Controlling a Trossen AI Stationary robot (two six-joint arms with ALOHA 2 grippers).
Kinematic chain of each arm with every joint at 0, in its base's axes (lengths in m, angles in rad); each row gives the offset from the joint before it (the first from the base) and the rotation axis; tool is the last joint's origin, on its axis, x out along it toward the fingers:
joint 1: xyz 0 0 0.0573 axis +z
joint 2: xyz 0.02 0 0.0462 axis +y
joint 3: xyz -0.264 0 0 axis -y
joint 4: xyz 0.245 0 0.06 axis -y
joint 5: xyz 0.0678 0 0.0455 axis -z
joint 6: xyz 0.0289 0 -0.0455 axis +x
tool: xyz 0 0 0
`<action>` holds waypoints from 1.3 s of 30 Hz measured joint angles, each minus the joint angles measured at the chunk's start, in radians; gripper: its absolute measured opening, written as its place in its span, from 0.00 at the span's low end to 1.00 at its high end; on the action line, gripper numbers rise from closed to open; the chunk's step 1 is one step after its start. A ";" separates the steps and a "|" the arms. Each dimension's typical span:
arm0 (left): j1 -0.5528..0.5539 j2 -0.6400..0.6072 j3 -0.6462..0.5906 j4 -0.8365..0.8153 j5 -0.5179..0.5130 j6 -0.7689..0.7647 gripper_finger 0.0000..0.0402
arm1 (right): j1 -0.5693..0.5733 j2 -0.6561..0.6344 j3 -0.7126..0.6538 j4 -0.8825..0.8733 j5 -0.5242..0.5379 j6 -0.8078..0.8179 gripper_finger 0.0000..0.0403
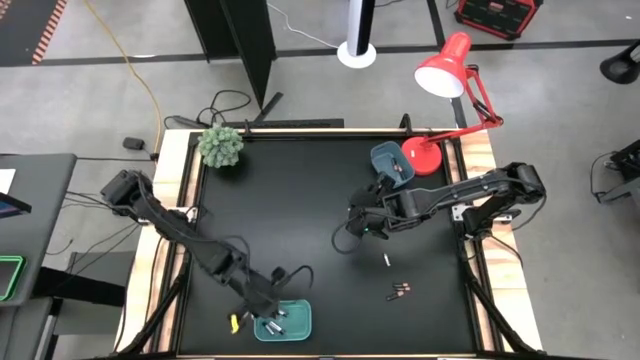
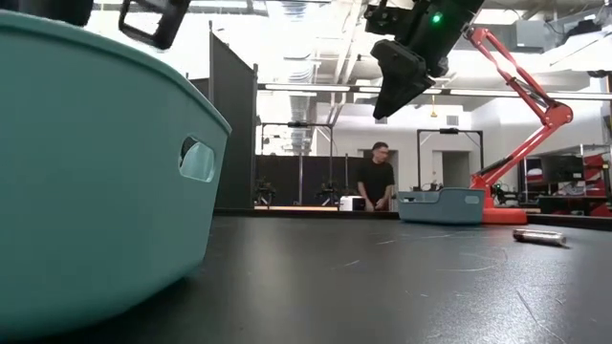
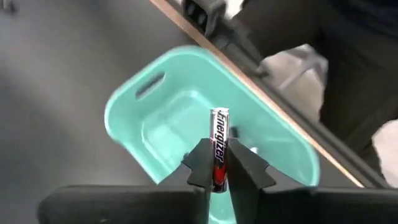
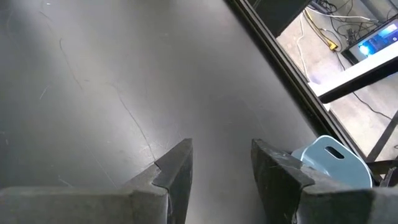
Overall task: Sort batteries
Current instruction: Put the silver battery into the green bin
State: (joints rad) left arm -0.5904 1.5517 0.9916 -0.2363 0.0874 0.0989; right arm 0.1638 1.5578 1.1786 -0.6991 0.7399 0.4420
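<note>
The left gripper's fingers (image 3: 202, 163) are clamped on one battery (image 3: 219, 146), dark with a red band and a silver tip, held upright between them. This left gripper (image 1: 268, 312) sits over the teal tray (image 1: 297, 322) at the bottom centre of the high view. Pale batteries (image 1: 277, 326) lie inside the tray.

The right gripper's fingers (image 4: 177, 168) are spread apart with nothing between them, over bare tabletop (image 4: 93, 93). The right gripper (image 1: 358, 226) hovers right of centre in the high view. A single battery (image 1: 385, 260) lies just below it on the tabletop. Further batteries (image 1: 399, 292) lie lower right. The blue tray (image 1: 385, 160) stands at upper right beside the red lamp (image 1: 443, 68).
</note>
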 joint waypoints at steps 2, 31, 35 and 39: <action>-0.015 0.022 0.000 -0.006 -0.051 -0.050 0.15 | 0.010 0.000 0.000 -0.007 -0.032 0.010 0.44; -0.185 -0.169 0.000 -0.217 -0.417 -0.297 0.44 | 0.305 0.000 -0.365 -0.237 -0.475 1.078 0.51; -0.221 -0.188 0.000 -0.256 -0.485 -0.346 0.44 | 0.315 0.000 -0.384 -0.250 -0.543 1.108 0.51; -0.251 -0.187 0.001 -0.274 -0.515 -0.370 0.44 | 0.315 -0.006 -0.456 -0.211 -0.609 1.159 0.50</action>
State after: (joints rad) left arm -0.8416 1.3647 0.9924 -0.5107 -0.4273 -0.2708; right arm 0.4790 1.5514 0.7225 -0.9104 0.1309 1.6007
